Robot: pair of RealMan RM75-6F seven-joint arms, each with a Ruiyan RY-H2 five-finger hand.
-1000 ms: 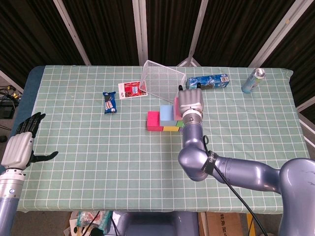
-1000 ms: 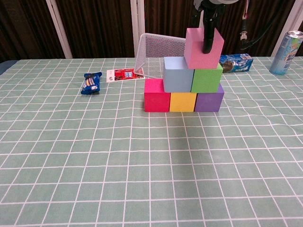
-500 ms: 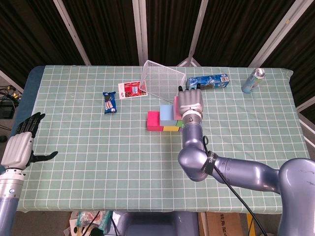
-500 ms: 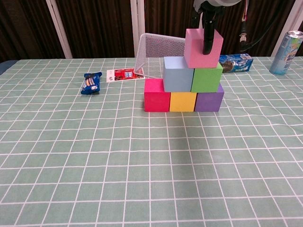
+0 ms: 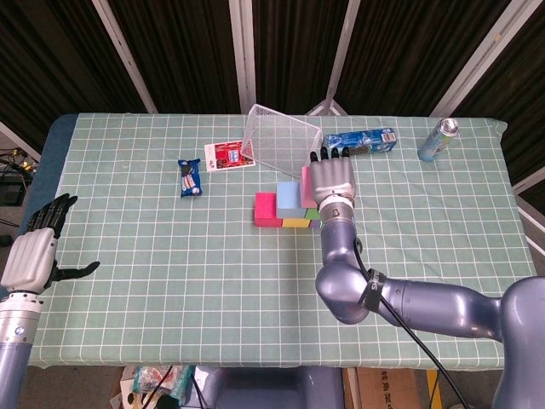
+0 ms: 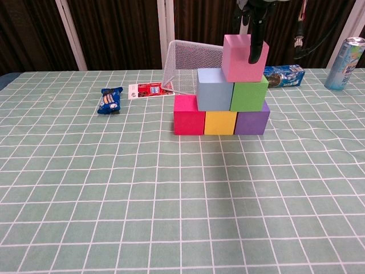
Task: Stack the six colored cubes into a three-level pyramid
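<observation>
A pyramid stands mid-table: red cube (image 6: 189, 115), yellow cube (image 6: 219, 122) and purple cube (image 6: 251, 121) at the bottom, light blue cube (image 6: 214, 89) and green cube (image 6: 248, 95) above them, and a pink cube (image 6: 238, 57) on top, set slightly right of centre. My right hand (image 5: 330, 177) hovers over the stack with its fingers spread; one dark finger (image 6: 255, 45) hangs at the pink cube's front right edge. It grips nothing. At the table's left edge my left hand (image 5: 36, 251) is open, far from the cubes.
A tipped wire basket (image 6: 191, 63) lies just behind the stack. A blue snack pack (image 6: 109, 100) and a red card (image 6: 147, 90) lie to the left. Behind and to the right are a blue box (image 6: 283, 74) and a can (image 6: 344, 56).
My right hand has spread its fingers and shifted a little right. The finger crossing the pink cube's front has slid to its right edge. The pink cube stays on the stack.
</observation>
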